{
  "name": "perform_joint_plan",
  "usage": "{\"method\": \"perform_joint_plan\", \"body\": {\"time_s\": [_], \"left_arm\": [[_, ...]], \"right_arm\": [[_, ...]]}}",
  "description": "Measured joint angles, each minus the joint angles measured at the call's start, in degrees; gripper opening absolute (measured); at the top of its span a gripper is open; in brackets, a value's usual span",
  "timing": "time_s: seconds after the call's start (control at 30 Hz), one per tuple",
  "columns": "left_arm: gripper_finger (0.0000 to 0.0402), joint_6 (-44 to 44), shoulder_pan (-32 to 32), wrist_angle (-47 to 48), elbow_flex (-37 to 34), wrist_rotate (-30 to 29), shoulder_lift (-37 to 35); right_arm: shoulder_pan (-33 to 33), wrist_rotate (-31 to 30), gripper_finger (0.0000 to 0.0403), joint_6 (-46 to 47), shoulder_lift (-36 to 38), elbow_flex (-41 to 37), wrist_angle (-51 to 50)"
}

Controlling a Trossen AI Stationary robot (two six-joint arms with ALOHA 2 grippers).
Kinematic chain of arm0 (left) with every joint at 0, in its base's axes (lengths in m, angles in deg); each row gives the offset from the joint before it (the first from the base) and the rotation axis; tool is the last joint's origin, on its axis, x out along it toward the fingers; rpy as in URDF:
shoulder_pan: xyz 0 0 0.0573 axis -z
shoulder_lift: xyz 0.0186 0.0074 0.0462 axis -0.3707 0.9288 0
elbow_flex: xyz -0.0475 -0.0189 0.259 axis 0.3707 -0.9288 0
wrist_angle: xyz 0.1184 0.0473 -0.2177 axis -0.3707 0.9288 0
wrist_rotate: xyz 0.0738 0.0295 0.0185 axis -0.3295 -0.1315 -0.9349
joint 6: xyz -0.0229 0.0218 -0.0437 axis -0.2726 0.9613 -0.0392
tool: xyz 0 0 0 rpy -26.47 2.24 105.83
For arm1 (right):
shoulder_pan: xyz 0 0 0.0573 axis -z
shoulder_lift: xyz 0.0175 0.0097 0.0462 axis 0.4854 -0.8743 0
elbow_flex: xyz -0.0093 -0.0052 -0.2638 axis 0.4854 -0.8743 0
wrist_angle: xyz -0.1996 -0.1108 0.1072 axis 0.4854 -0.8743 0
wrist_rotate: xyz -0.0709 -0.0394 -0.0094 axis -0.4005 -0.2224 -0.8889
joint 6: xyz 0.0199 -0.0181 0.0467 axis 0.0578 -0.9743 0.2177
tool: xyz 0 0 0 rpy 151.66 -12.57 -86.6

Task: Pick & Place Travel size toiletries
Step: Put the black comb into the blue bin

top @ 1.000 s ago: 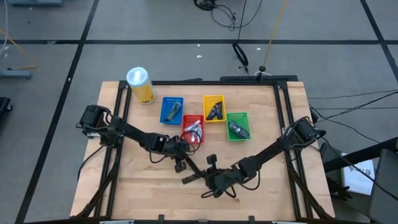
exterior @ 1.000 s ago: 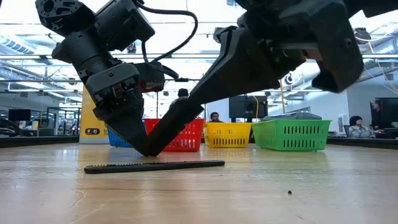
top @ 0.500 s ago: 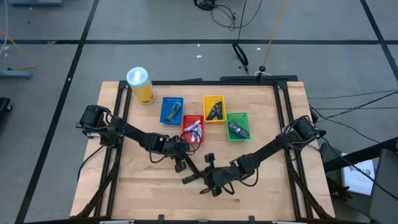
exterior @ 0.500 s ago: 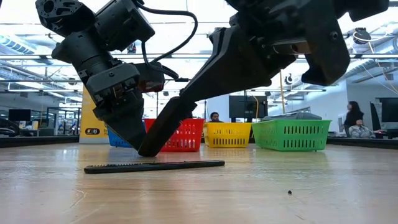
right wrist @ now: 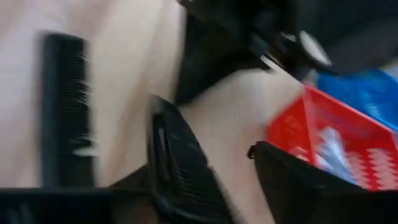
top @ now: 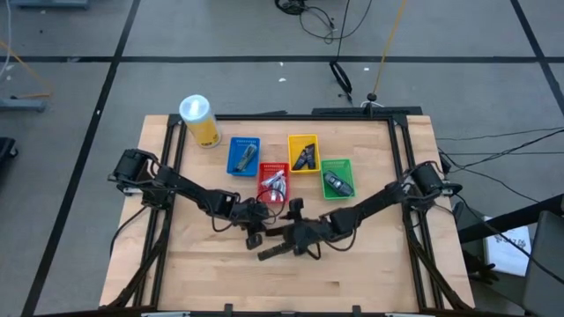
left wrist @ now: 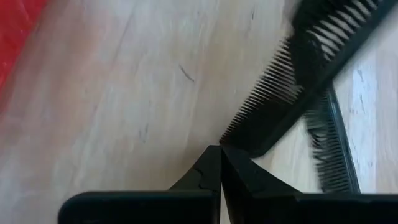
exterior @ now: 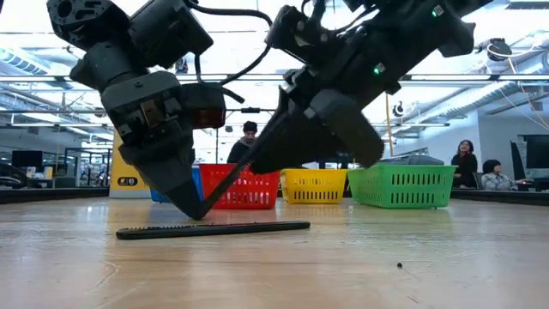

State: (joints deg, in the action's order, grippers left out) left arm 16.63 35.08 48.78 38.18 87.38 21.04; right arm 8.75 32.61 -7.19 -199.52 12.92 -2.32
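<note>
Progress: four baskets at the table's far middle already hold items. Blue basket (top: pixel 243 156): one dark piece. Red basket (top: pixel 273 183): silvery-white mini tubes. Yellow basket (top: pixel 303 151): dark packets. Green basket (top: pixel 336 178): a dark grey rounded piece. Judged mostly sorted.

Outstanding: a black comb (top: pixel 278 250) lies flat on the bare wood, nearer the front edge than the baskets (the low view shows it as a long thin bar (exterior: pixel 213 228) resting on the table). A second comb-like toothed piece (left wrist: pixel 323 43) appears in the left wrist view; the left gripper holds it by its end.

Left gripper (top: pixel 256 236): fingers pressed together on the end of the second comb, tips at the table just beside the flat comb's end.

Right gripper (top: pixel 291 236): fingers parted, one finger (right wrist: pixel 186 174) visible, low over the comb; nothing held.
</note>
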Motion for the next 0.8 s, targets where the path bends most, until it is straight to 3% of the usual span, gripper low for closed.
{"method": "perform_joint_plan", "body": {"time_s": [0.17,0.37,0.5,0.6,0.7,0.8], "left_arm": [[0.0006,-0.26,0.03,-0.59,-0.02,-0.86,0.04],[0.0007,-0.02,-0.11,-0.40,-0.04,-1.81,0.04],[0.0002,0.16,-0.13,-0.34,-0.04,-1.85,0.02],[0.0006,0.22,-0.13,-0.27,-0.04,-1.88,0.02],[0.0009,0.22,-0.17,-0.19,-0.04,-2.02,-0.03],[0.0003,0.39,-0.43,-0.21,-0.04,-2.07,-0.07]], "right_arm": [[1.91,5.78,0.0220,0.11,-1.09,0.03,1.44],[1.03,6.52,0.0200,-0.38,-1.05,0.06,3.12],[0.95,6.13,0.0154,-0.15,-1.05,0.06,3.08],[0.90,7.28,0.0093,-0.08,-1.05,0.06,1.81],[1.05,13.17,0.0030,-1.82,-1.03,0.06,0.49],[1.09,17.54,0.0012,-1.81,-0.98,0.08,-1.47]]}}
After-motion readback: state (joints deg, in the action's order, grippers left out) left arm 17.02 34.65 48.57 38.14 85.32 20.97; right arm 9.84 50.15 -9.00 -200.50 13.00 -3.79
